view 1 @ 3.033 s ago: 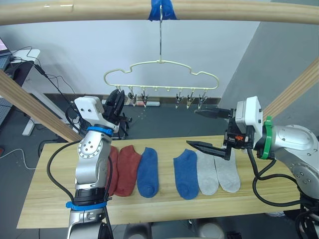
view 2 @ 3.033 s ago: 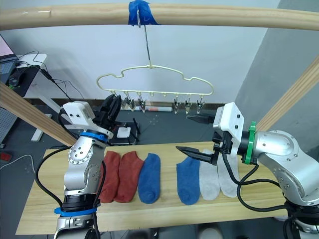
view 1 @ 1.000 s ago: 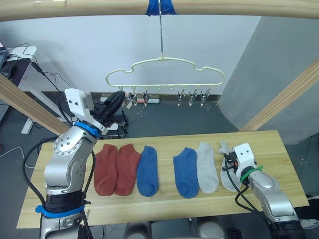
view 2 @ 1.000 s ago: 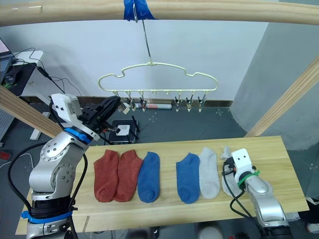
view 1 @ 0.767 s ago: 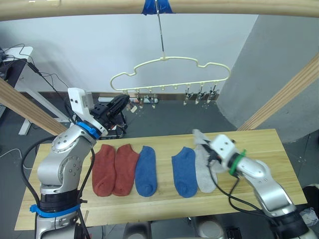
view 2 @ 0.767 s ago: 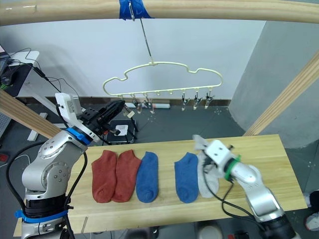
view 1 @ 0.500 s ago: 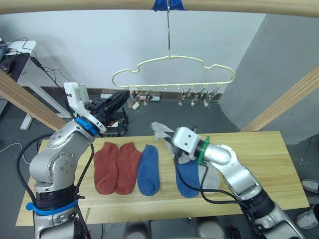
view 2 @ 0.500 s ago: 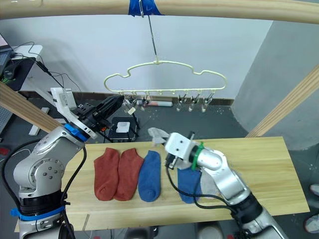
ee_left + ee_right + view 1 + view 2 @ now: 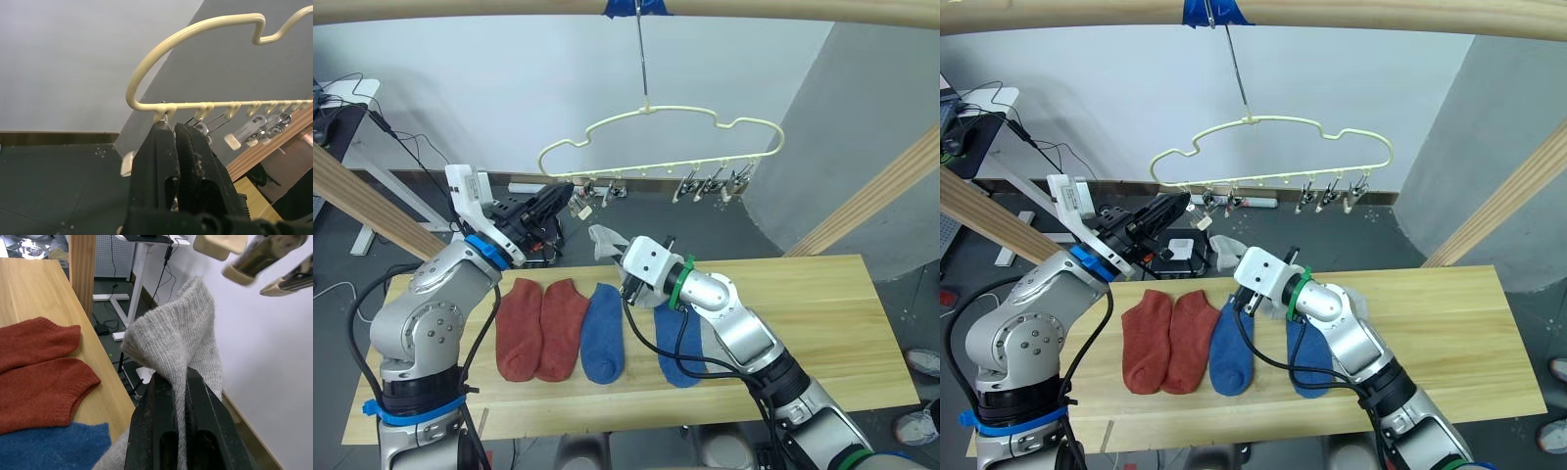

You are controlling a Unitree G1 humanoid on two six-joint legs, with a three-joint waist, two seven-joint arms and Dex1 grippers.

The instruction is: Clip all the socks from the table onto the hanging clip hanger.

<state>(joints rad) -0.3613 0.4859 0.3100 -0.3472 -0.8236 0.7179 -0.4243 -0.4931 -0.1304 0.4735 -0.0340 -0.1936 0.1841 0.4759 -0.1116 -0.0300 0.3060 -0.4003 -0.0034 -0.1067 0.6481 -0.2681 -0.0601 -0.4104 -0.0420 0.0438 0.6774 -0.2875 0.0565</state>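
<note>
Left gripper (image 9: 168, 128) first: raised at the leftmost end of the cream-yellow clip hanger (image 9: 651, 110), black fingers pressed together on the leftmost metal clip (image 9: 165, 118), apparently squeezing it, though whether its mouth gapes cannot be told. Farther right and lower, right gripper (image 9: 180, 377) pinched shut on a light grey sock (image 9: 607, 242), cuff bunched above the fingers (image 9: 157, 396), rest of the knit trailing down behind the wrist. Sock below and to the right of that clip, near but clearly apart, so next move probably up and leftward to bring the cuff into the clip. Hanger's long axis across the scene, slightly tilted, right end higher; left arm already at the target clip, right arm the carrier. On the light wooden table (image 9: 822, 323): two rust-red socks (image 9: 540, 328) at the left, then two blue socks (image 9: 603, 332), another light grey sock (image 9: 712, 344) mostly hidden behind the right arm.
</note>
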